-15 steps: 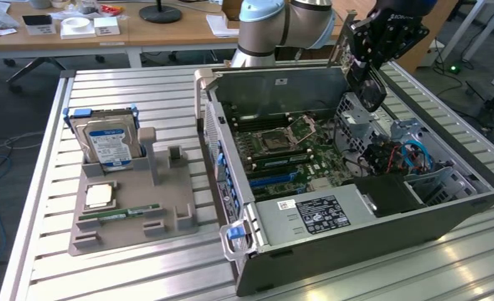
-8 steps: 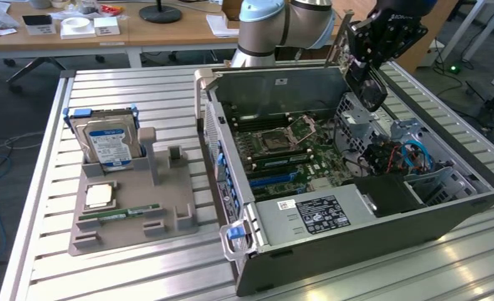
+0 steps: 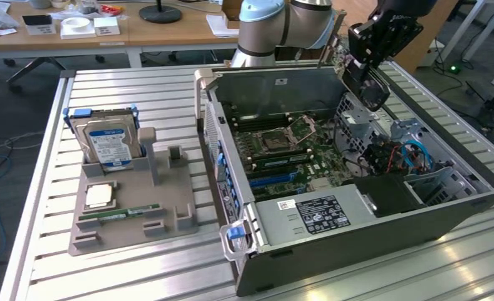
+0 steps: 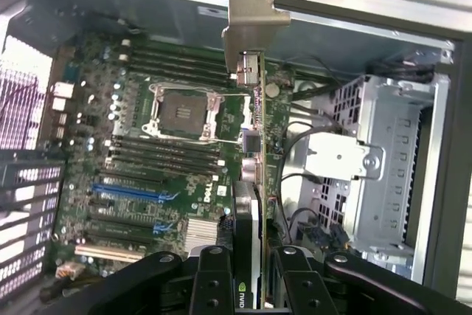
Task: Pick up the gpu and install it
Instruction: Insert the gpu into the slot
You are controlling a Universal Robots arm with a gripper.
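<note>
exterior view: gripper (image 3: 371,80) hangs over the far side of the open computer case (image 3: 356,244) | hard drive (image 3: 109,145) stands in grey holder (image 3: 176,216) at the exterior view's left | wrist view: gripper (image 4: 254,278) clamped on gpu (image 4: 249,208) | card held edge-on over motherboard (image 4: 147,182), beside CPU socket (image 4: 181,112) | metal bracket (image 4: 254,16) toward the case wall

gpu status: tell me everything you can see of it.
The gpu appears edge-on: a thin green-edged board with a black cooler shroud carrying an Nvidia logo, and a bent silver metal bracket at its far end. The gripper is clamped on its near end, holding it above the motherboard inside the open case, not seated in any slot.
</note>
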